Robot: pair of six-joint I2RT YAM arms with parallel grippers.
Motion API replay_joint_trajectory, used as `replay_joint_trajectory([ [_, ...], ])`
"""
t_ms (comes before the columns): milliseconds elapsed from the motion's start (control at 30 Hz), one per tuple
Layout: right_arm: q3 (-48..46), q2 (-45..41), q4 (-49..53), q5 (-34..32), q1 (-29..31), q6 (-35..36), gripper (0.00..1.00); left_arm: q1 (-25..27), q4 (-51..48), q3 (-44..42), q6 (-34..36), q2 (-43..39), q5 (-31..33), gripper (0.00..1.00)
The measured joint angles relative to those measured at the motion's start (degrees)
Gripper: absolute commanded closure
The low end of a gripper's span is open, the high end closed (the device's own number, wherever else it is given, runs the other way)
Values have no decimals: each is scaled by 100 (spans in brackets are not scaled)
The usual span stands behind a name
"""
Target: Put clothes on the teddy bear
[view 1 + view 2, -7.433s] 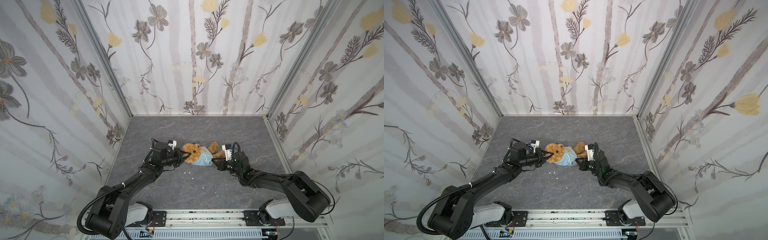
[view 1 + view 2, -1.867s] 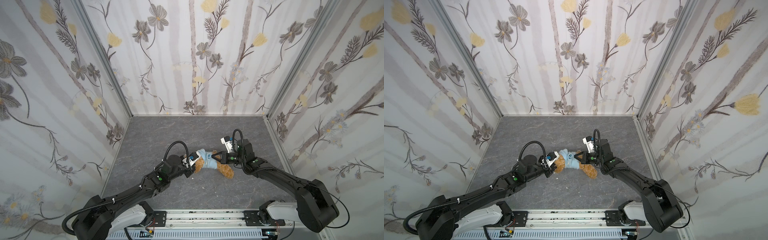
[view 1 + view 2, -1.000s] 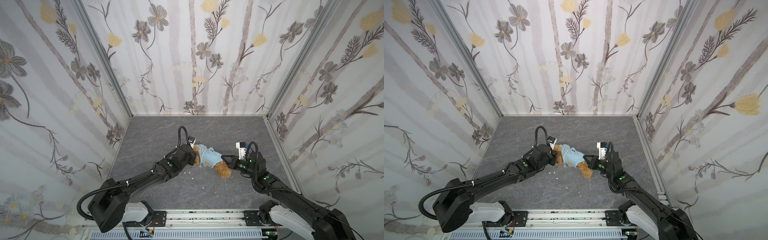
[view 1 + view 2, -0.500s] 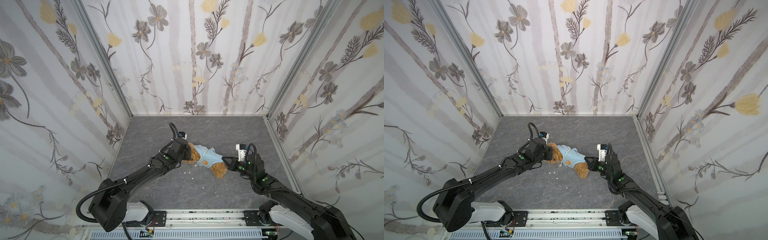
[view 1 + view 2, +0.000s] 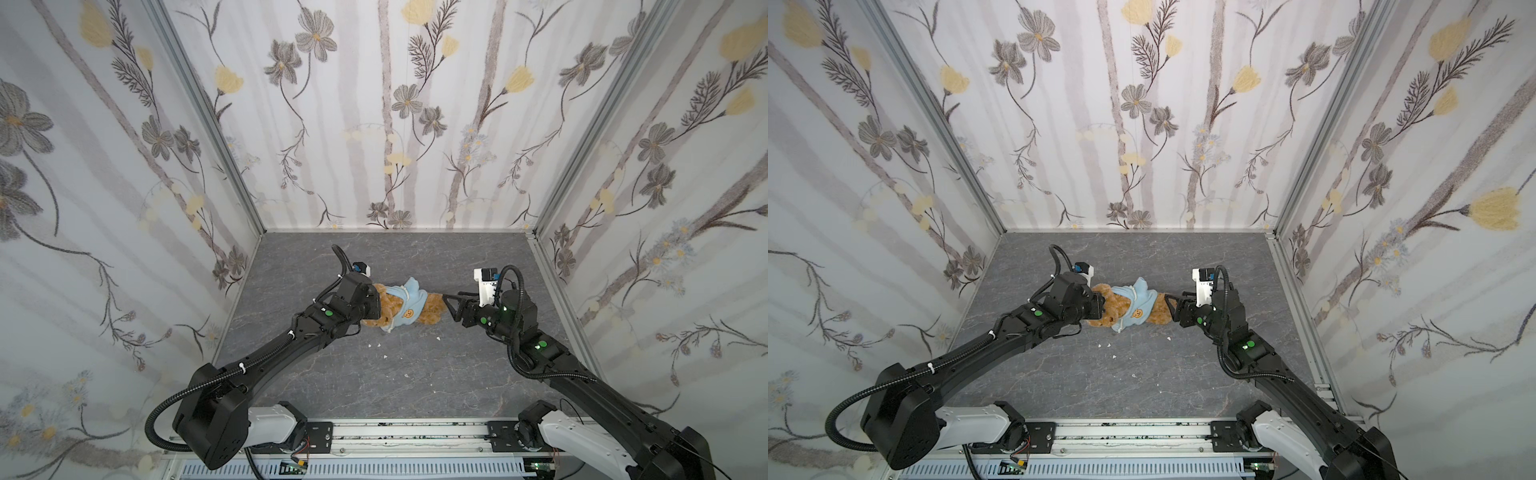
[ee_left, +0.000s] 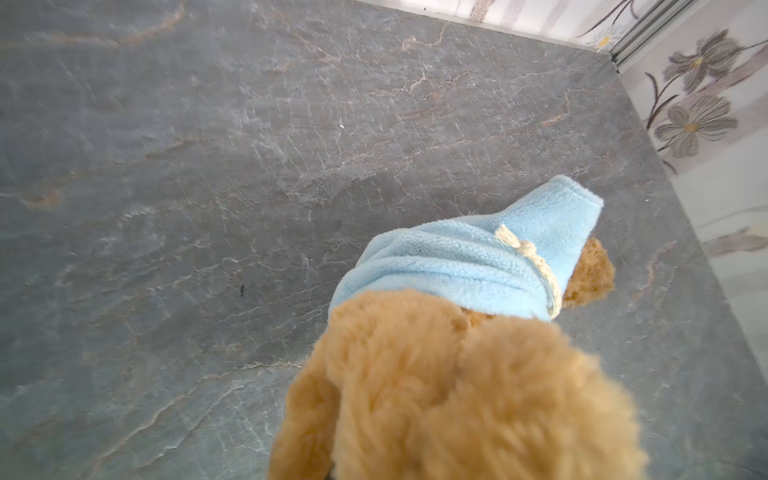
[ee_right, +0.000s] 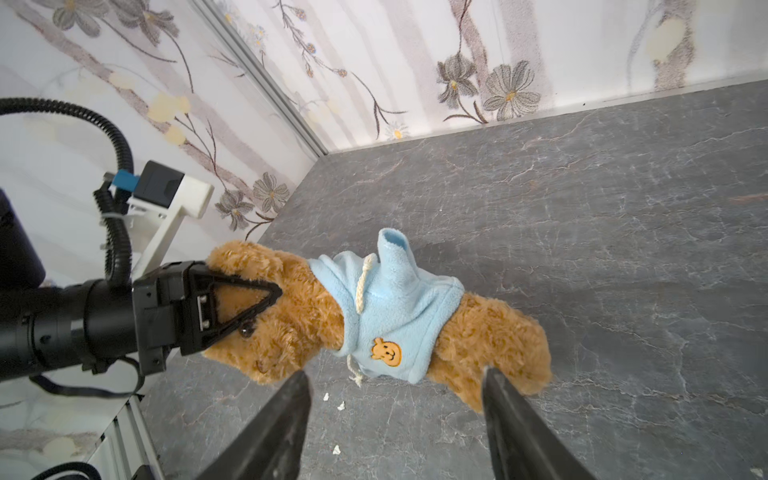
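Note:
The teddy bear (image 5: pixel 430 309) (image 5: pixel 1158 311) is stretched out sideways mid-floor, golden-brown and fluffy. A light-blue hooded top (image 5: pixel 409 303) (image 7: pixel 395 307) with a small orange bear-face emblem covers its torso; one sleeve sticks up empty. My left gripper (image 5: pixel 376 305) (image 7: pixel 257 303) is shut on the bear's head. In the left wrist view fur (image 6: pixel 457 395) hides the jaws, with the top (image 6: pixel 465 266) beyond. My right gripper (image 5: pixel 449 307) (image 7: pixel 395 374) is open just off the bear's legs, one finger (image 7: pixel 511 419) brushing the fur and nothing between the fingers.
Small white crumbs (image 5: pixel 376 344) (image 7: pixel 340 405) lie on the grey stone floor (image 5: pixel 415 374) in front of the bear. Floral walls close in the back and both sides. A metal rail (image 5: pixel 395 432) with both arm bases runs along the front edge.
My right gripper has opened and let go of the bear's top. The bear has swung from a diagonal to lie nearly level, its head still held by the left gripper.

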State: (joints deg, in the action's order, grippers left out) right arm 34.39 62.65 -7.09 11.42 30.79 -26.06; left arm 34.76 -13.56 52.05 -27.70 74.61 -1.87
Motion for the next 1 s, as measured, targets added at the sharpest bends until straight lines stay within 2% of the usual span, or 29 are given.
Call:
replay_joint_trajectory([
  [133, 63, 160, 116, 13, 96, 127, 34, -151, -74, 286, -728, 125, -1095, 100],
  [300, 118, 455, 98, 140, 103, 168, 36, -251, 393, 363, -1644, 590, -2509, 98],
  [433, 175, 859, 162, 302, 107, 146, 37, -273, 695, 223, -2146, 1270, -3067, 85],
  [467, 181, 918, 170, 323, 107, 144, 37, -273, 737, 199, -2212, 1447, -3158, 78],
  [533, 181, 981, 229, 321, 107, 103, 36, -295, 807, 153, -2253, 1757, -3307, 60],
  [600, 181, 1054, 299, 319, 81, 105, 36, -358, 883, 94, -2264, 1945, -3386, 47],
  [733, 177, 1093, 588, 297, 37, 105, 36, -649, 951, -46, -2083, 2000, -3296, 27],
  [833, 55, 833, 796, 205, -24, 105, 34, -901, 966, -153, -1818, 1788, -3097, 7],
  [900, -59, 551, 894, 13, -105, 107, 32, -1045, 992, -197, -1611, 1585, -2953, 0],
  [1000, -247, 232, 992, -140, -160, 96, 31, -1169, 1019, -264, -1351, 1316, -2721, 0],
])
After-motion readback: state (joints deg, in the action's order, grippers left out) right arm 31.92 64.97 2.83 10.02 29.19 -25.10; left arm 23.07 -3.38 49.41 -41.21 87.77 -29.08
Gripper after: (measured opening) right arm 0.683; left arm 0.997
